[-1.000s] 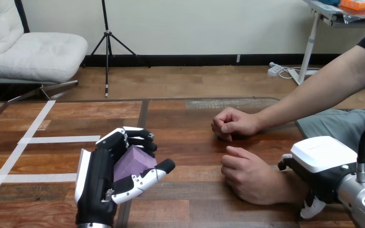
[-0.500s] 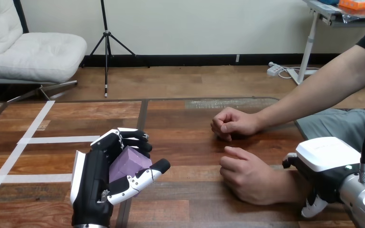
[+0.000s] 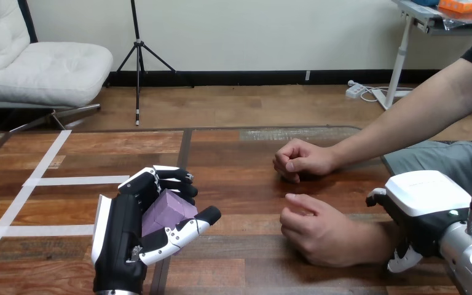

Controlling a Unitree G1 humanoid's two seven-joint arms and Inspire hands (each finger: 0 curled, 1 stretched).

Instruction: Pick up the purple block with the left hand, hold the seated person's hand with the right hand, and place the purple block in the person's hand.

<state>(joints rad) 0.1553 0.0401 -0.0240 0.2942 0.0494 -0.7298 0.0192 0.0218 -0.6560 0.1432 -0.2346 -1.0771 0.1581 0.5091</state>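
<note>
Well, the first step looks done: my left hand has its fingers and thumb curled round the purple block, which sits against the palm near the table's front edge.

The second step is only partly shown. My right hand lies over the person's wrist at the view's right, white shell up, but I cannot tell whether it grips that wrist or merely rests on it. The person's nearer hand lies on the wood, palm down and loosely curled, so as it lies it offers no cup for the block. I judge that it must be turned or opened before the hand-over, and that placing the block is yet to come.

As for room, bare tabletop lies between the block and the nearer hand, with nothing standing in that lane. The person's farther hand is a closed fist resting beyond the nearer one, close enough that I would keep my left arm's path low and toward the front. White tape lines lie flat at the left and block nothing. The table's right edge lies close beside my right hand, so there is little slack there.
</note>
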